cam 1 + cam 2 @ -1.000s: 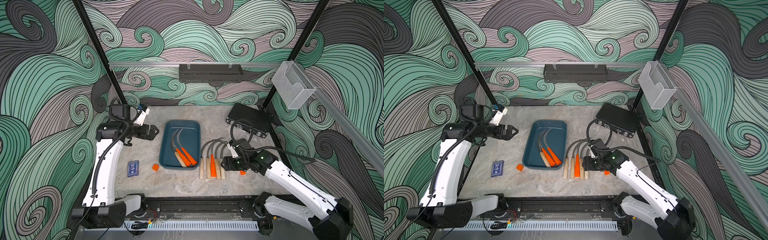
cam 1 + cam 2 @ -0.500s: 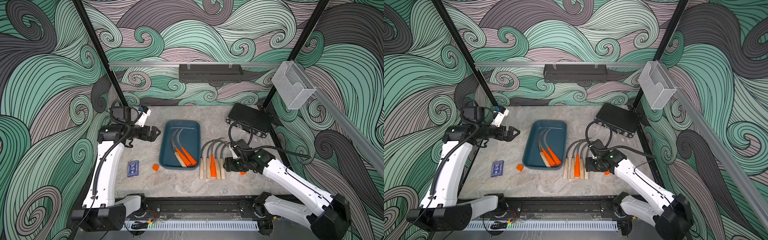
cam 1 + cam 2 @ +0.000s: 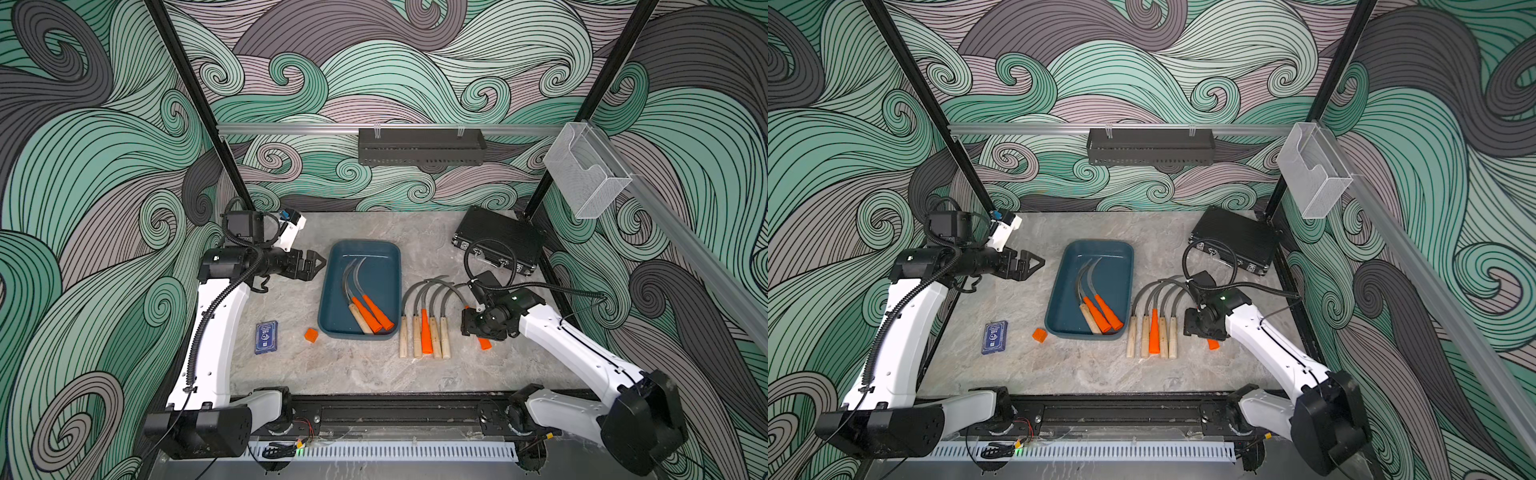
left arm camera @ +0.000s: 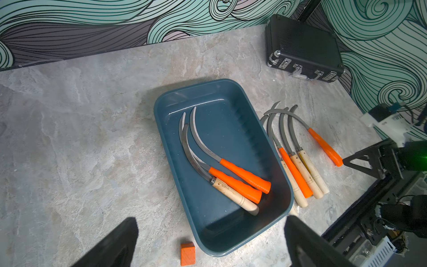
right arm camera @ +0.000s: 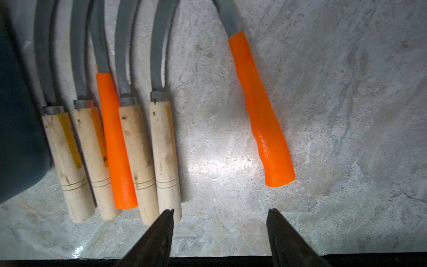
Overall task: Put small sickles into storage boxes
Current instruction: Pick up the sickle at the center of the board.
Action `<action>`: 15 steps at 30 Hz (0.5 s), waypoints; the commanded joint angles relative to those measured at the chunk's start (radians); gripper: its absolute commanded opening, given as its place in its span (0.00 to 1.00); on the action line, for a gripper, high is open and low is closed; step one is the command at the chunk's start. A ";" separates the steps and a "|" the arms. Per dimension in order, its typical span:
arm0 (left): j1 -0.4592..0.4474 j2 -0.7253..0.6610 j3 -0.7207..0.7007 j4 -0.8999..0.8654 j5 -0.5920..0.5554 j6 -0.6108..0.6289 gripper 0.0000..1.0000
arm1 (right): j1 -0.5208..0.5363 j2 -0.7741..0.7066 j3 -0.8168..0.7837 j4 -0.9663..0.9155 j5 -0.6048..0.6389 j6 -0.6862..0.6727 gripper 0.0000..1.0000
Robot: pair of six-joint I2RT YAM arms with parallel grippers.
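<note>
The dark teal storage box (image 3: 365,243) (image 3: 1100,243) (image 4: 198,86) sits mid-table and holds three small sickles (image 3: 372,311) (image 4: 245,175), two orange-handled and one wooden. Just to its right, several more sickles (image 3: 424,332) (image 3: 1153,336) (image 5: 116,143) lie in a row on the table. One orange-handled sickle (image 5: 261,111) (image 4: 325,146) lies apart, further right. My right gripper (image 3: 471,326) (image 5: 221,210) hovers open between the row and that lone sickle, over bare table. My left gripper (image 3: 320,266) (image 4: 210,218) hangs open beside the box's left rim, holding nothing.
A small orange cube (image 3: 311,335) and a blue card box (image 3: 266,337) lie left of the tray. A black latch case (image 3: 500,245) stands at the back right. A black rack (image 3: 419,145) and a clear bin (image 3: 586,174) hang on the walls.
My left gripper has stayed in about the same place beside the storage box. My right gripper has shifted a little to the right, away from the row and toward the lone orange sickle. No sickle moved.
</note>
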 commanded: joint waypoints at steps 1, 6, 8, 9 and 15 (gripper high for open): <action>-0.008 0.002 -0.001 0.018 0.064 -0.005 0.98 | -0.029 0.030 0.023 -0.023 0.028 -0.025 0.67; -0.013 0.018 -0.002 0.030 0.082 -0.010 0.99 | -0.061 0.093 0.039 -0.023 0.051 -0.044 0.67; -0.014 0.021 -0.004 0.036 0.082 -0.011 0.99 | -0.067 0.126 0.046 -0.023 0.066 -0.051 0.69; -0.013 0.021 -0.009 0.042 0.082 -0.011 0.99 | -0.069 0.142 0.048 -0.020 0.073 -0.057 0.69; -0.013 0.026 -0.017 0.030 0.073 -0.004 0.98 | -0.075 0.227 0.088 -0.015 0.096 -0.077 0.69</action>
